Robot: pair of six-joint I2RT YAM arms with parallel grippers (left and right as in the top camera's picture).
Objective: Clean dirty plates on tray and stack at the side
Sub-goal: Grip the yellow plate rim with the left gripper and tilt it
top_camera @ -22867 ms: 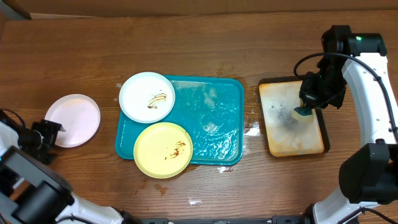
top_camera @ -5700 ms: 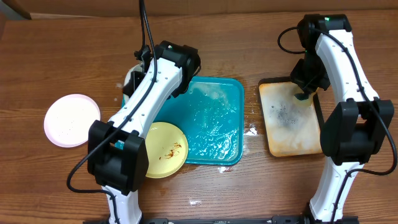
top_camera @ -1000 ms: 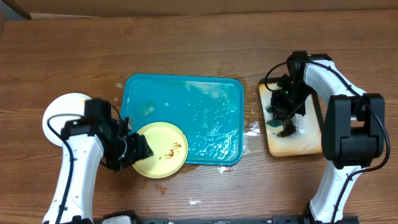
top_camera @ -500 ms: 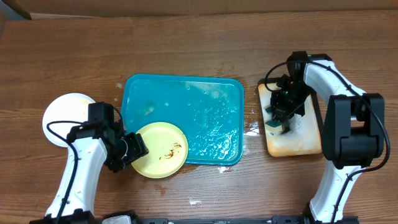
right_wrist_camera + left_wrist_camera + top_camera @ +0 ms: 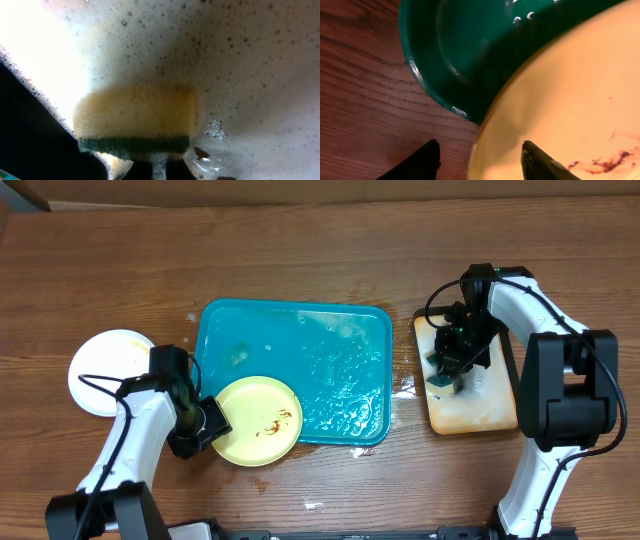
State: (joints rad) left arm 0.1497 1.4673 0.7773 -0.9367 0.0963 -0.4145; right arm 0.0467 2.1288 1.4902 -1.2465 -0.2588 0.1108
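Vs a second ago: left arm pulled back toward the left, its pincer [image 5: 207,423] now off the plate's inside and at the plate's left rim, jaws narrower than before. Right arm barely shifted. Yellow plate [image 5: 262,420] same spot.

Left pincer: part open. In the wrist view one finger [image 5: 427,162] is over the wood and the other over the plate, with the rim between them. Not clamped on anything that I can see.

Yellow plate lies in the near-left corner of the teal tray [image 5: 340,330], overhanging the tray's near rim. Brown smear [image 5: 278,420] on its right half, unwiped.

White plate [image 5: 100,365] sits on the surface [image 5: 300,260] left of the tray, apart from it, part hidden by the left arm (can't tell from above if it is one plate or two stacked).

Right pincer [image 5: 447,368]: closed tight on the sponge [image 5: 134,120], yellow with a green scrub layer. The sponge is down on the foamy beige inside of the black-rimmed tray [image 5: 490,405], which lies just right of the teal tray.
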